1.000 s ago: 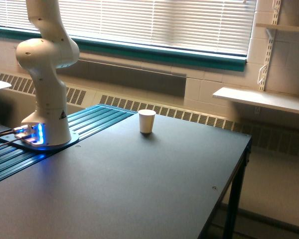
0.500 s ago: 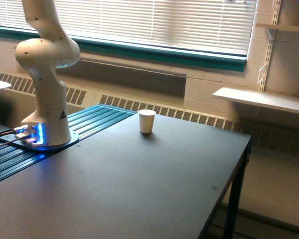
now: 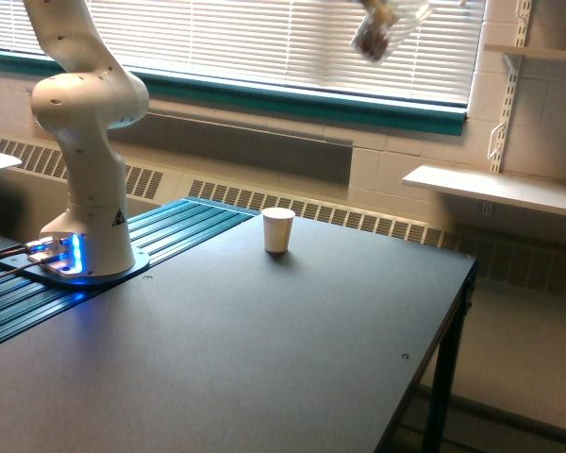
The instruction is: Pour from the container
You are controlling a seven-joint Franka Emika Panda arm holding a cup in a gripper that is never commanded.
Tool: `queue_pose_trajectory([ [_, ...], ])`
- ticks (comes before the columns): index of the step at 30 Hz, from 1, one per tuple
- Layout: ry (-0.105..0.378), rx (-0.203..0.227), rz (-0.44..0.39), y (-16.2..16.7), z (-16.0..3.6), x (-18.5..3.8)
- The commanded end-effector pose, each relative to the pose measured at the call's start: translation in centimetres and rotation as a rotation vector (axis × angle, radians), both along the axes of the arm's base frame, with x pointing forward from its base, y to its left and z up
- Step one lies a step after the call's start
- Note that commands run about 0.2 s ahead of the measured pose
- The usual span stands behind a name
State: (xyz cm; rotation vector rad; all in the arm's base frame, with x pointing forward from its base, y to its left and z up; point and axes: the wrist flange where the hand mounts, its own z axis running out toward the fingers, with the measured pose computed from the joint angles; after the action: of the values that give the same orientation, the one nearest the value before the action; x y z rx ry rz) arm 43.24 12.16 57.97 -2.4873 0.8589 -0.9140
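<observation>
Hanging tilted at frame top: the container [image 3: 375, 36], purplish contents, well above the tabletop [image 3: 264, 359], past paper cup [image 3: 277, 229] near far edge; likely approaching to pour. Gripper off-frame, grip undeterminable.

Dark table [image 3: 264, 359] bears paper cup [image 3: 278, 229] (upright).

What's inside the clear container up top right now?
The container, tilted at the frame's top edge, shows dark purplish-brown contents, too blurred to identify. The gripper holding it is out of view. The paper cup stands far below it; its inside is hidden.
</observation>
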Motion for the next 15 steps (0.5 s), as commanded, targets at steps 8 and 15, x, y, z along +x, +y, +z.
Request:
queue_pose_trajectory([
  [8, 0.319, -0.009, 0.268, 9.3, -11.2, -10.0],
  [15, 0.445, -0.02, 0.36, 11.0, -14.9, -14.1],
])
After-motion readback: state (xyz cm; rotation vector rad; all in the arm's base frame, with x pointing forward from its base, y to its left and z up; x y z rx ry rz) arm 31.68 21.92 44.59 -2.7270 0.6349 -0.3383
